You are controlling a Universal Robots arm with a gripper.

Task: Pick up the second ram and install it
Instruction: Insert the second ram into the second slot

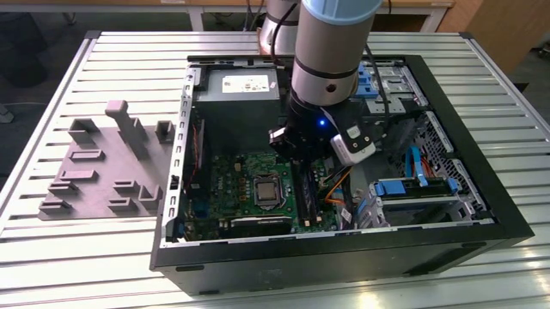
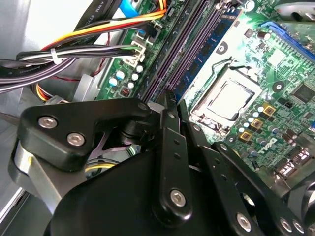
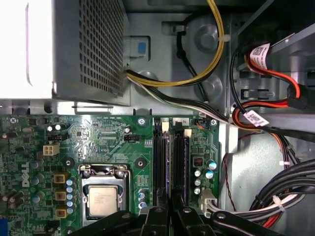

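Fingers (image 3: 171,209) sit narrow right over the slots (image 3: 171,157), probably pinching the ram (image 3: 179,167) edge-on, its length running along them.

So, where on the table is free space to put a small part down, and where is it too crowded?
Free: the slatted table in front of the grey fixture block, and the strip behind it. Crowded: inside the computer case, where the gripper hangs over the RAM slots beside the processor, with cables and blue drive brackets alongside.
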